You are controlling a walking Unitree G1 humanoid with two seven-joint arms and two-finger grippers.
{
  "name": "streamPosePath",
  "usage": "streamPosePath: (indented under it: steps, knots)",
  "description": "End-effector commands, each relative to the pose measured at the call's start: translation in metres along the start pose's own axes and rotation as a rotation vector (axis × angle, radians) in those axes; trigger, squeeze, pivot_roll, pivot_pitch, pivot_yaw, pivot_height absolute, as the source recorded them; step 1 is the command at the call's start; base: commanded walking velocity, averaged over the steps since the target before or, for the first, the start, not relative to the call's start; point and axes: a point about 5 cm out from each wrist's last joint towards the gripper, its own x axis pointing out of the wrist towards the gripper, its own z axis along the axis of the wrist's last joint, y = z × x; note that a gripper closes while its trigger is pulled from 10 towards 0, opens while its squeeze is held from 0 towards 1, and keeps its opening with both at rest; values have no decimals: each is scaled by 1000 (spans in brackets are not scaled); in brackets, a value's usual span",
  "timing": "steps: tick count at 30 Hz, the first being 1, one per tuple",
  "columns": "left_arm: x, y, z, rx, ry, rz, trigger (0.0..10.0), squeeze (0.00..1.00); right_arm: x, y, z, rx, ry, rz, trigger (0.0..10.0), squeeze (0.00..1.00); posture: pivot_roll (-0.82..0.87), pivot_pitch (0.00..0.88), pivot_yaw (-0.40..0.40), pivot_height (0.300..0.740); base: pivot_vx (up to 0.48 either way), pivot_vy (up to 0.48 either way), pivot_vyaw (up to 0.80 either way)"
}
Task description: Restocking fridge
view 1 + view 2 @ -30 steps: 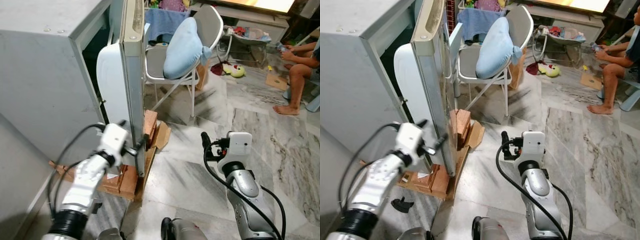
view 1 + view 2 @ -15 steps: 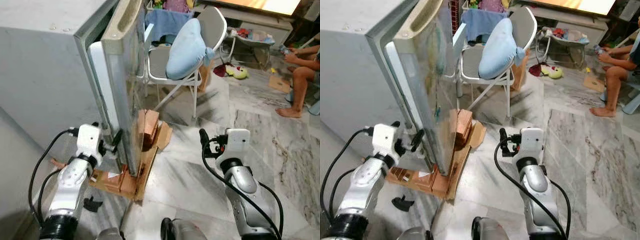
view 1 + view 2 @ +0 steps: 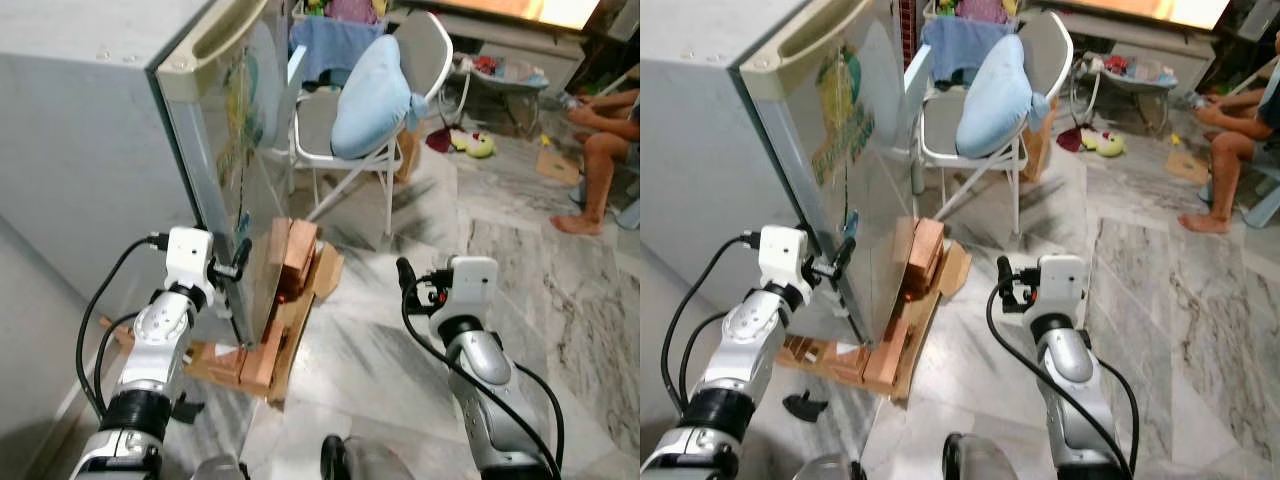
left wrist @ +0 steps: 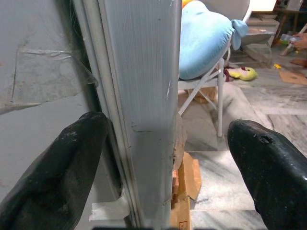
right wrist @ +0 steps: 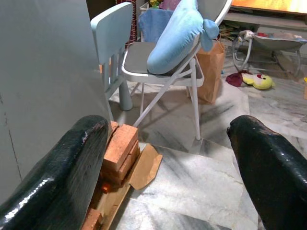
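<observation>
Marble flooring (image 3: 520, 250) is stretching out across the room, and at the robot's left the grey fridge (image 3: 90, 150) is standing raised on a stack of bricks (image 3: 290, 255) and cardboard. Its door (image 3: 845, 190), carrying a faded green and yellow sticker, is sitting nearly closed against the cabinet. Up at the door's edge the left claw (image 3: 236, 268) is hanging with its fingers (image 4: 53, 167) spread apart, one on each side of the door's ribbed silver edge; whether they are touching it is hard to tell. Over on the right, the right claw (image 3: 1003, 285) is hovering above the floor with nothing in it, its fingers (image 5: 62, 167) wide apart and pointing toward the bricks and the chair. Behind the fridge a white folding chair (image 3: 345, 150) is carrying a pale blue cushion (image 3: 370, 95), with a blue towel (image 3: 320, 45) draped just behind it. Farther back a yellow-green soft toy (image 3: 472, 145) is lying on the floor, and a person (image 3: 600, 150) is sitting at the far right edge with a bare foot on the marble.
</observation>
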Motion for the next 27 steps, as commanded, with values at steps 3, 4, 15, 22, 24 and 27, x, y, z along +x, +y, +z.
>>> streamPosePath:
  steps: [3, 4, 15, 22, 24, 27]
  knots:
    - [8, 2, 2, -19, -3, 46, 10000, 0, -1, -3, 1, -7, 0, -9, 10000, 0, -36, 68, -69, 740, 0, 0, 0]
    - [12, -1, 3, -38, -4, 43, 10000, 0, -1, -2, 1, -7, 0, -8, 10000, 0, -36, 69, -70, 740, 0, 0, 0]
    - [-3, -141, 29, 62, -130, -726, 10000, 0, 1, 2, 1, -2, -2, 6, 10000, 0, -32, 64, -73, 740, 0, 0, 0]
    - [5, -73, -3, 57, 19, -411, 10000, 0, -1, 2, 0, 4, -5, -3, 10000, 0, -29, 67, -64, 740, 0, 0, 0]
    - [0, -52, -8, 56, 46, -337, 10000, 0, -2, 3, -1, 7, -3, -2, 10000, 0, -25, 66, -64, 740, 0, 0, 0]
    - [-6, -37, -11, 46, 46, -301, 10000, 0, -1, 4, -1, 11, -3, -1, 10000, 0, -21, 65, -64, 740, 0, 0, 0]
